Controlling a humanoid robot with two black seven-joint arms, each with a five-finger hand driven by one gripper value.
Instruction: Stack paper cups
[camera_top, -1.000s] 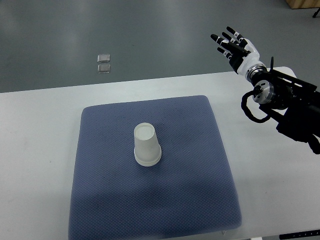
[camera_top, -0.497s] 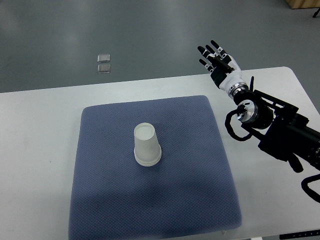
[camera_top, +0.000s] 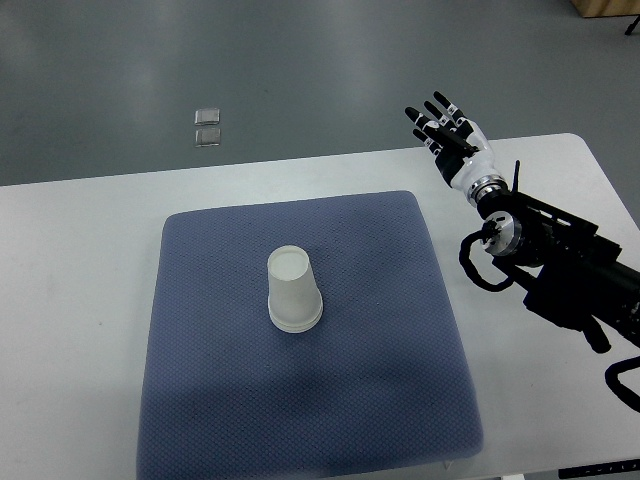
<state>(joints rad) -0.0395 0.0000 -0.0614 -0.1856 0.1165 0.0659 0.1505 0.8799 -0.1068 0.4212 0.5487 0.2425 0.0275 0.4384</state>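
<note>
White table (camera_top: 80, 250) under grey floor; blue mat (camera_top: 400, 330) fills the middle, bare margin left and right. I see paper cups (camera_top: 294, 291) upside down, white, nested as one stack, standing upright at mat centre with open mat all round. Right hand (camera_top: 452, 137) over far table edge, well apart from them, fingers spread, holding nothing. Two small clear squares (camera_top: 208, 128) lie on floor beyond

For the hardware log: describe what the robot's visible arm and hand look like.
Only the right arm shows. The right hand has a white palm shell and black fingers with small white segments. A silver metal wrist joint follows, then a boxy black forearm. A black cable loops beside the wrist.
</note>
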